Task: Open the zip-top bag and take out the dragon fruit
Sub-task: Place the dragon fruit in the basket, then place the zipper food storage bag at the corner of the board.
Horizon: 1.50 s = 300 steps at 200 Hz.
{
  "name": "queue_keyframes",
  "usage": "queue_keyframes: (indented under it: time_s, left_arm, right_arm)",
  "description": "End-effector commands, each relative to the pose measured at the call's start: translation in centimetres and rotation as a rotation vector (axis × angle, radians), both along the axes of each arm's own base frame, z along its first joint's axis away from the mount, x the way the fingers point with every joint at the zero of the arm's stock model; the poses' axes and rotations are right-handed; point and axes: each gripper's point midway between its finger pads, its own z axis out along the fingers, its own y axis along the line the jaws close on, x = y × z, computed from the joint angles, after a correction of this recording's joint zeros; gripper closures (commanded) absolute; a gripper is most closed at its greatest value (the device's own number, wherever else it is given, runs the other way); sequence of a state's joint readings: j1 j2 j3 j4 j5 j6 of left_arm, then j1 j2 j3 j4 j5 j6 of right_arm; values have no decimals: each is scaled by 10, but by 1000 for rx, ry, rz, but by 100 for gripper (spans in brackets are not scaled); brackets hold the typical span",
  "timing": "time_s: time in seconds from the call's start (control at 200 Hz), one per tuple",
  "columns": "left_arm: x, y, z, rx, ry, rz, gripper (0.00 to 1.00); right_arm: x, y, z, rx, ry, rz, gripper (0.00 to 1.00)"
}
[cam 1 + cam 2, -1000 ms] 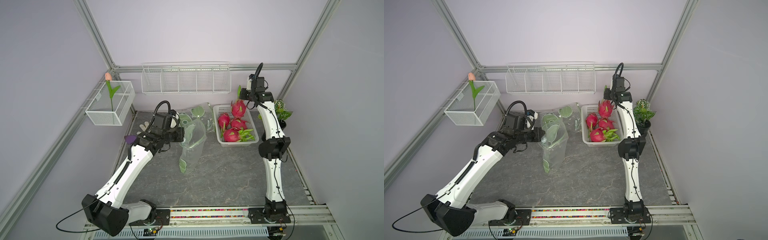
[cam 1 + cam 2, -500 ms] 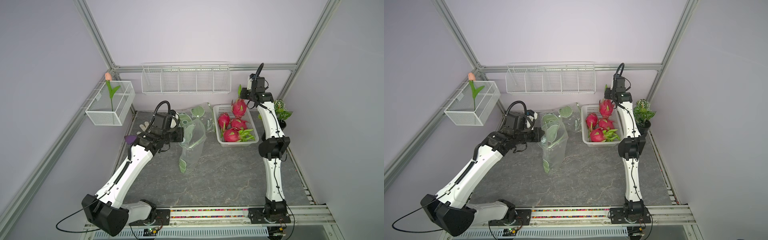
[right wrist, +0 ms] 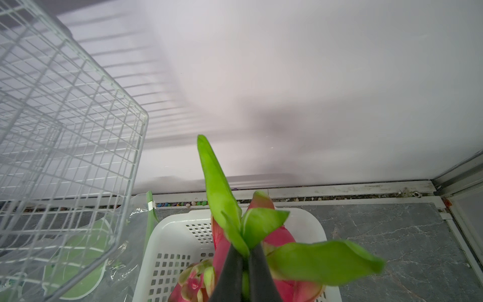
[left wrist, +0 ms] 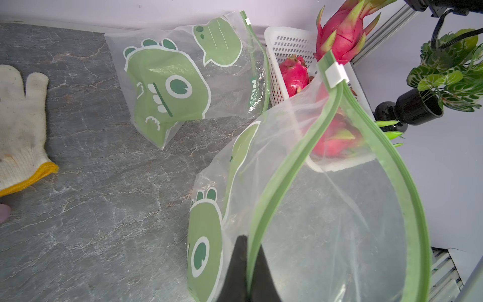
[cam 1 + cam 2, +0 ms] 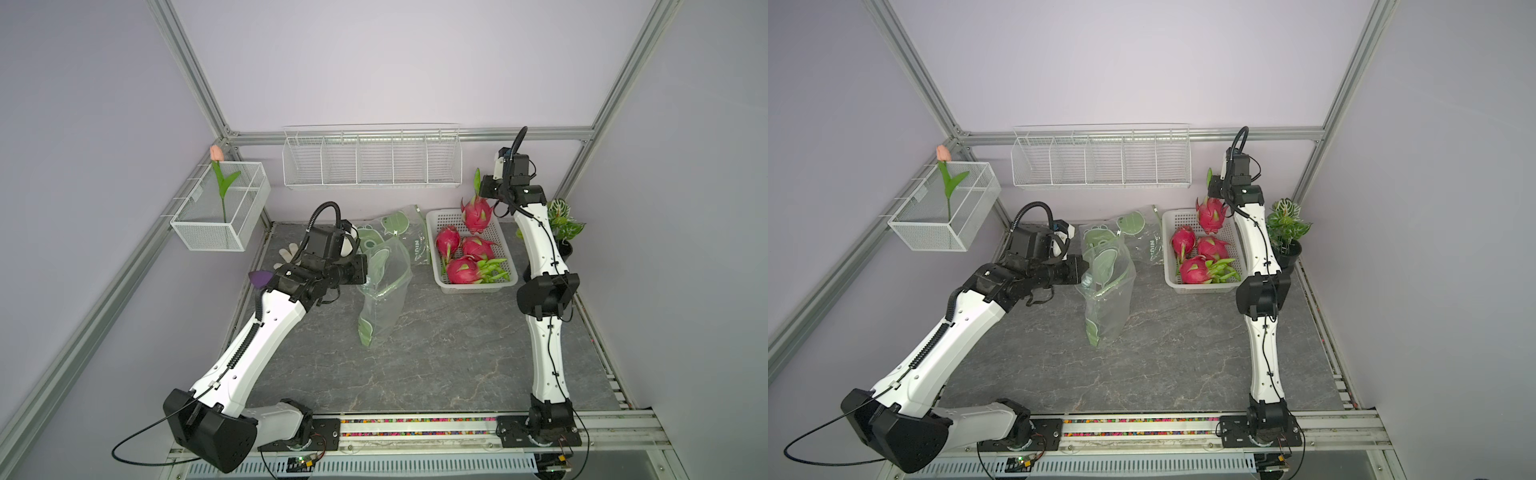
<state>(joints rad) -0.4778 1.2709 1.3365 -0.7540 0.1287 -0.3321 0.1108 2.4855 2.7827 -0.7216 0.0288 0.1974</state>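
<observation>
Grey marbled desk (image 5: 436, 353), left tool (image 4: 249, 251) pinching rim of zip-top bag (image 5: 384, 291), right tool (image 3: 245, 248) clamping dragon fruit (image 5: 477, 214) above basket (image 5: 440, 286).

Dragon fruit (image 5: 476, 214): four units, one raised and three in the basket. Zip-top bag (image 5: 384, 291): two units, both printed with a green cartoon figure. White perforated basket (image 5: 478, 288): one. Wire containers: two, namely one wall rack (image 5: 372, 160) and one box basket (image 5: 220, 208). Tulip (image 5: 216, 153): one. Potted plant (image 5: 563, 224): one. Knit glove (image 4: 21, 125): one. Purple item (image 5: 259, 277): apparently one; it is partly hidden and its identity is unclear.
</observation>
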Motion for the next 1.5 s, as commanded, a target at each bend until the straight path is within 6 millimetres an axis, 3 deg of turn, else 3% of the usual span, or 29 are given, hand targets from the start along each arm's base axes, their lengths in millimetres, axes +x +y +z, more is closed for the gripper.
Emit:
queue_keyframes:
  time_s: [0.0,0.165,0.36,0.615,0.825,1.04,1.2,1.495]
  left_arm:
    - [-5,8,5,16,-16,11,100]
    - [-5,10,10,17,-24,21,100]
    - [-1,15,31,-2,-69,62,100]
    - [5,31,74,7,-175,121,100]
    - [14,67,88,198,-235,212,100]
    - [35,110,101,434,-302,343,100]
    - [62,140,103,572,-304,421,100]
    - [115,154,107,743,-403,411,100]
  right_arm:
    - [5,0,-20,5,31,20,93]
    - [1,3,-36,17,89,31,87]
    - [-11,8,-30,41,116,59,71]
    - [-32,9,8,65,99,68,46]
    - [-58,16,44,98,83,109,31]
    - [-88,23,63,132,122,154,27]
    - [-107,29,76,163,138,183,26]
    - [-135,50,90,185,154,249,26]
